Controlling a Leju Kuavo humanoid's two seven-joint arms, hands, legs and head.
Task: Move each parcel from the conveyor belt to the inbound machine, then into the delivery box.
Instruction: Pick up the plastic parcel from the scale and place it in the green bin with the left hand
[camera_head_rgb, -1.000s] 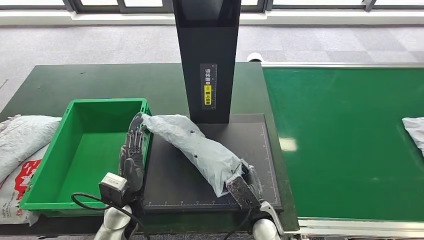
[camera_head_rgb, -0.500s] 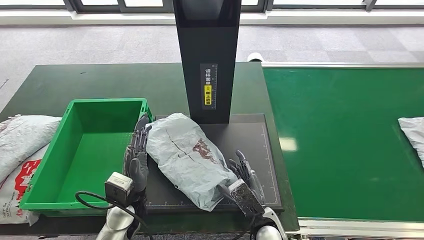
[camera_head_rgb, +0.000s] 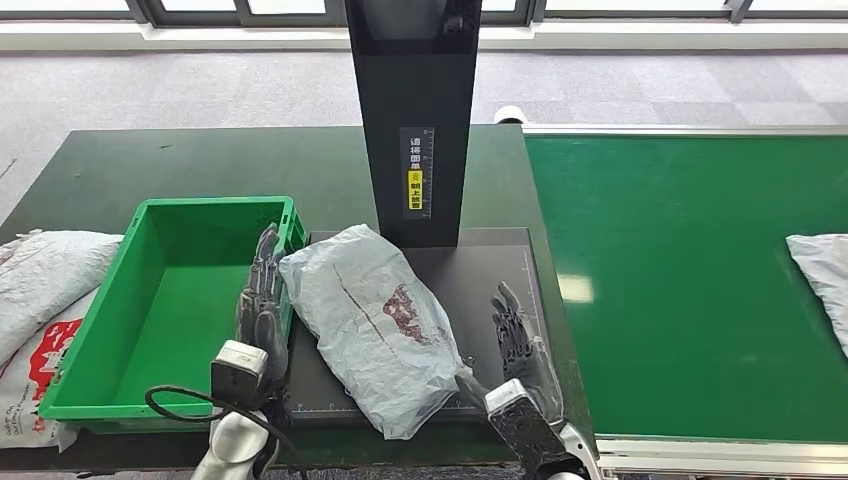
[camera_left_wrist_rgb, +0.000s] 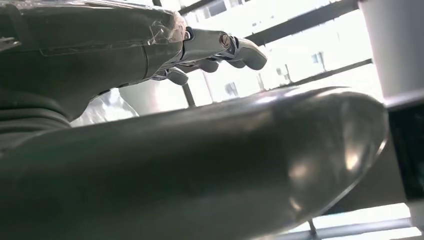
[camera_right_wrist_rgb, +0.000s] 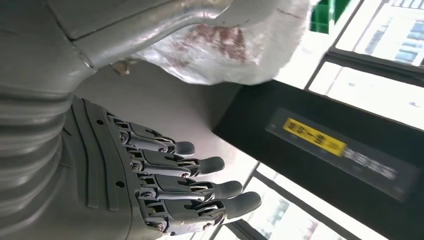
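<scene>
— Where's the parcel (camera_head_rgb: 375, 320) right now?

— It lies flat on the black platform of the inbound machine (camera_head_rgb: 500, 275), printed side up, its near end hanging a little over the front edge. I hold nothing. My left hand (camera_head_rgb: 262, 310) stands with fingers straight and close together, just beside the parcel's left edge, between it and the green delivery box (camera_head_rgb: 120, 390). My right hand (camera_head_rgb: 520, 345) hovers with fingers spread, apart from the parcel's right side.

— So which step is this?

— The stop at the machine, I'd say. Next comes the box: I judge I need to close both hands on the soft bag from either side and carry it left over the box wall.

— What has changed?

— A second ago the parcel was a tilted roll with my right hand under its near end. Since then it has turned over and settled flat, and my right hand has let go and drawn off to the right. The second parcel (camera_head_rgb: 825, 275) on the conveyor belt (camera_head_rgb: 680, 250) has crept closer.
</scene>
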